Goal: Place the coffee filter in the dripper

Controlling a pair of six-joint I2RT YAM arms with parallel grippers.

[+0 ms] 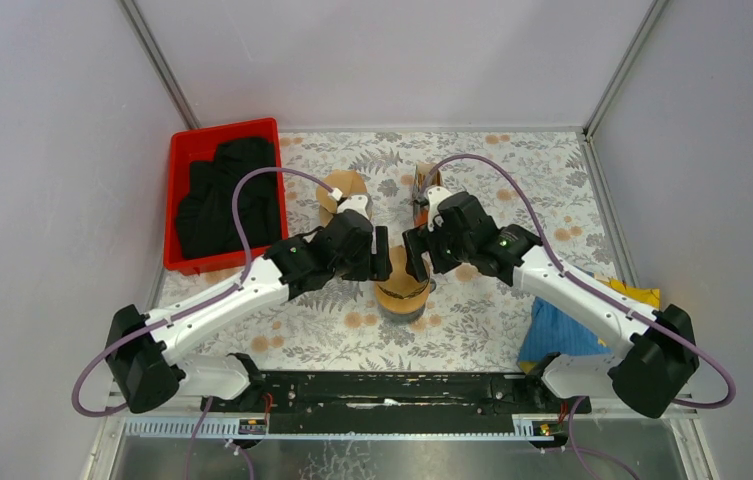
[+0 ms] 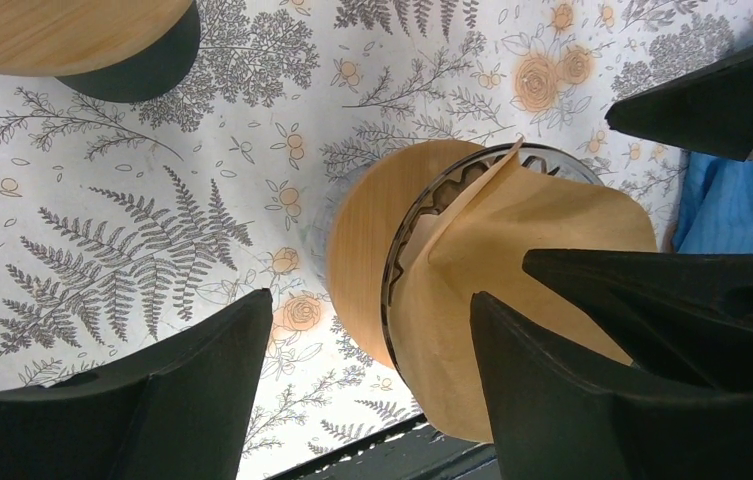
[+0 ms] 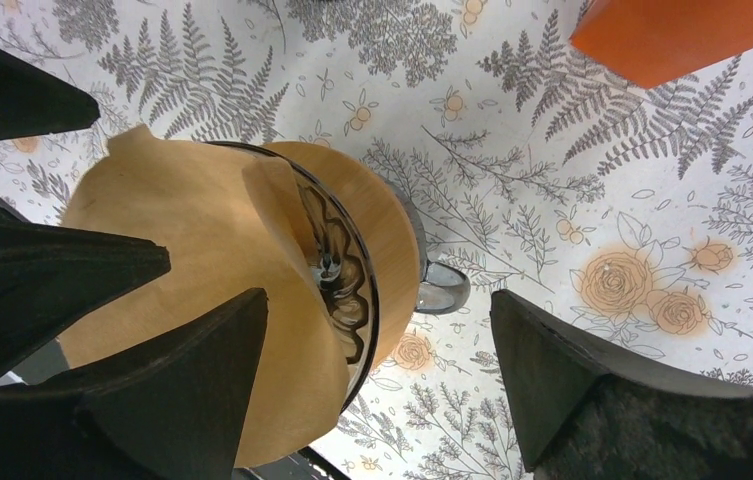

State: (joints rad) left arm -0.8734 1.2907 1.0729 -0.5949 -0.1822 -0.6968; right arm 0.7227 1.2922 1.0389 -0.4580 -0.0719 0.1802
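Red bin (image 1: 222,131), packed with black cloth (image 1: 227,195), sits well off to the left. The left gripper (image 2: 367,400) hangs over the table with its fingers spread, pinching nothing. Beside it at centre, the brown coffee filter (image 2: 512,250) lies inside the glass dripper (image 2: 367,240), but lopsided: one fold stands proud of the rim and the paper sticks up above it. The right gripper (image 3: 382,400), likewise spread and empty, faces the left one just above the dripper.

The likely trouble is a finger catching that raised fold and dragging the filter out, or nudging the dripper over. The two grippers are also close enough to knock each other. Open table lies on the far side, between a wooden disc (image 1: 342,186) and an orange block (image 3: 672,35). The near edge is close, and a blue cloth (image 1: 562,330) lies to the right.
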